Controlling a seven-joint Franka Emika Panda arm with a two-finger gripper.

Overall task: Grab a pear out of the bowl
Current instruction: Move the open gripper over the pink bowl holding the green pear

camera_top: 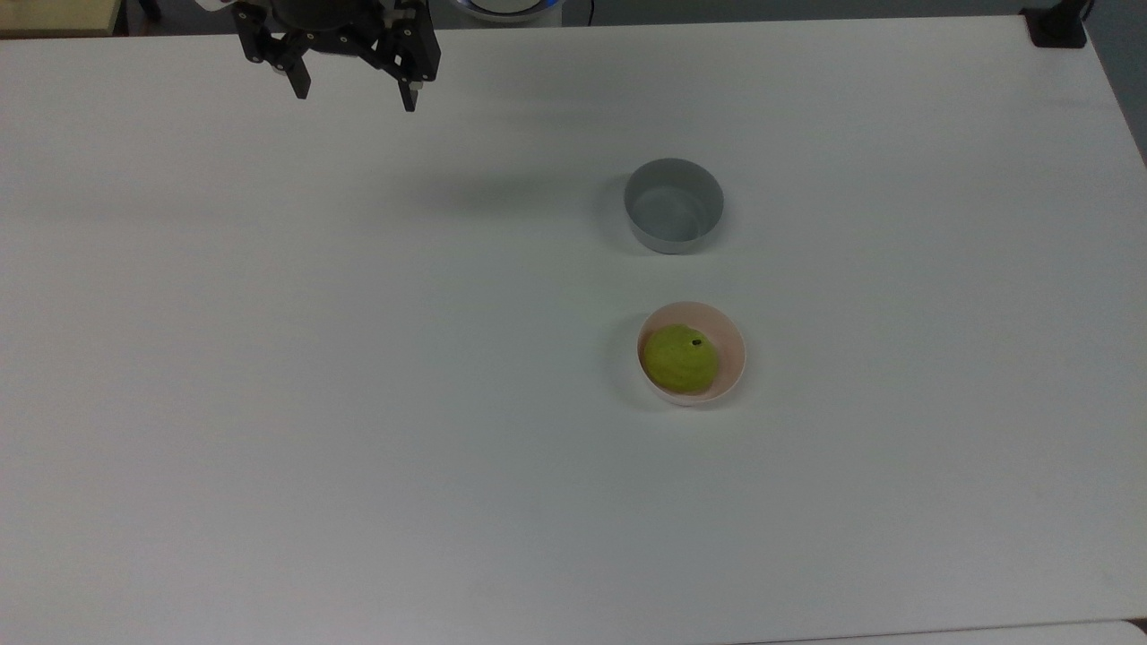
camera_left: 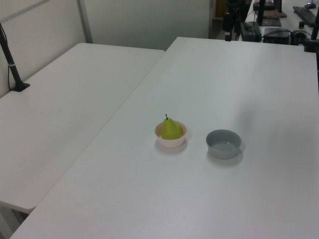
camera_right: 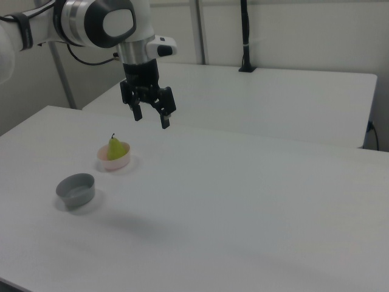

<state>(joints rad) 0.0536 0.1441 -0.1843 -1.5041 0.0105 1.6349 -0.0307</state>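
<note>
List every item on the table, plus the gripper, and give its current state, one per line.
pear: upright in the pink bowl, stem up, not gripped.
pink bowl: upright on the table, holding the pear.
grey bowl: upright, empty, standing apart from the pink bowl.
gripper: open, holding nothing, raised above the table, away from both bowls.

The table (camera_top: 358, 403) lay bare around the pink bowl (camera_top: 728, 333) on all sides except toward the grey bowl (camera_top: 674, 206), which stood near it, apart. The pear (camera_top: 679, 359) rose above the rim, open from above.
</note>
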